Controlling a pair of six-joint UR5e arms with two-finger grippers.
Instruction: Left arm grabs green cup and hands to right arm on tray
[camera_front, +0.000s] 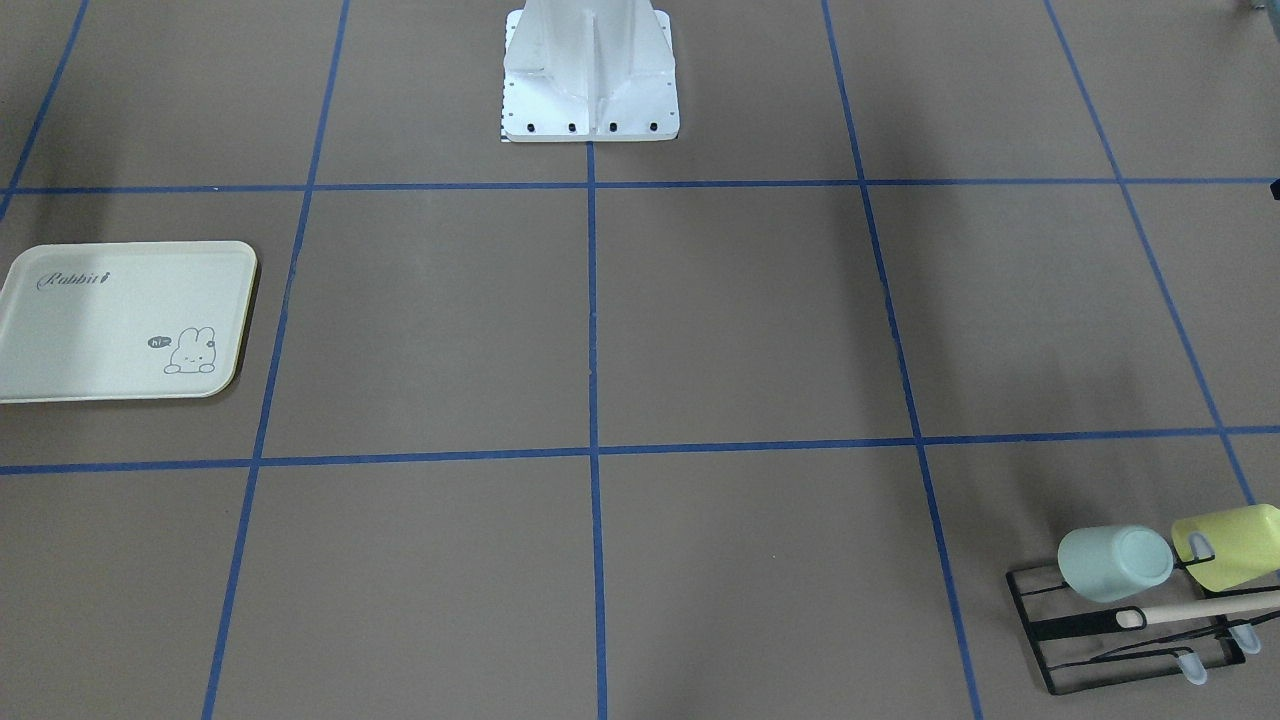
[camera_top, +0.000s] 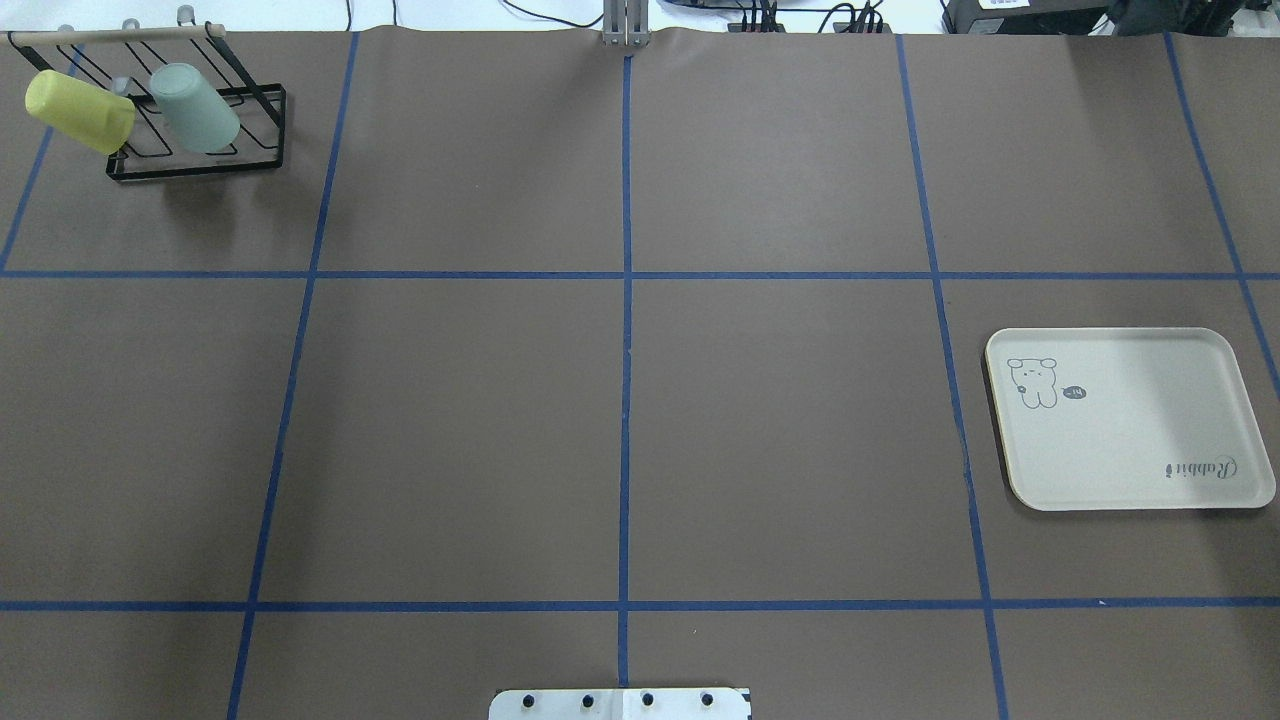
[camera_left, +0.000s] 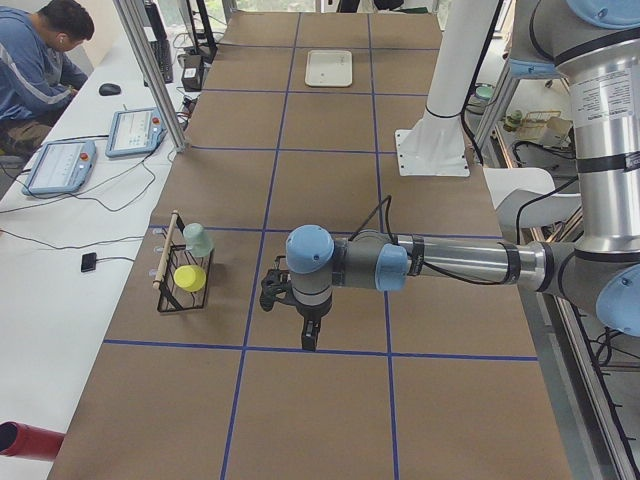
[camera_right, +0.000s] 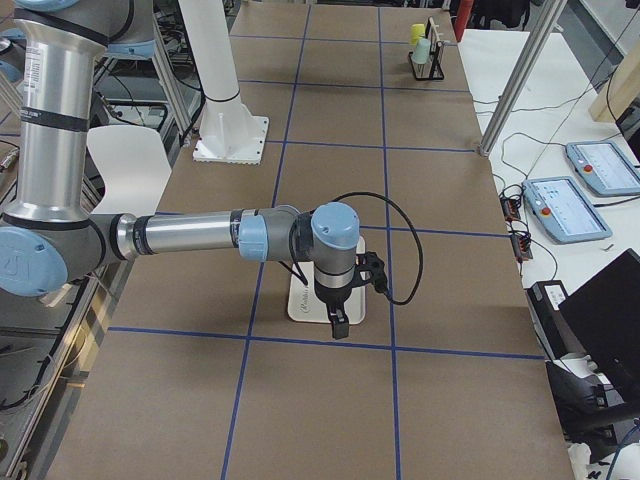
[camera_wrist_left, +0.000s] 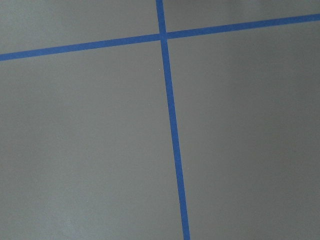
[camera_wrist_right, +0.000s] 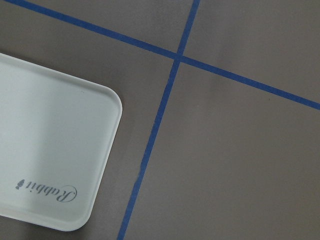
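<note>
The pale mint-green cup (camera_front: 1115, 563) hangs tilted on a black wire rack (camera_top: 200, 168) at the table's far left corner; it also shows in the overhead view (camera_top: 195, 107). The cream tray (camera_top: 1130, 450) lies empty on the right side and shows in the right wrist view (camera_wrist_right: 45, 145). The left gripper (camera_left: 310, 335) shows only in the exterior left view, pointing down above the table, apart from the rack; I cannot tell if it is open. The right gripper (camera_right: 338, 325) shows only in the exterior right view, above the tray's near edge; I cannot tell its state.
A yellow-green cup (camera_top: 80, 111) hangs on the same rack beside the green one, under a wooden bar (camera_top: 110, 34). A white post stands at the table's middle edge. Blue tape lines grid the brown table. An operator (camera_left: 40, 60) sits beyond the table.
</note>
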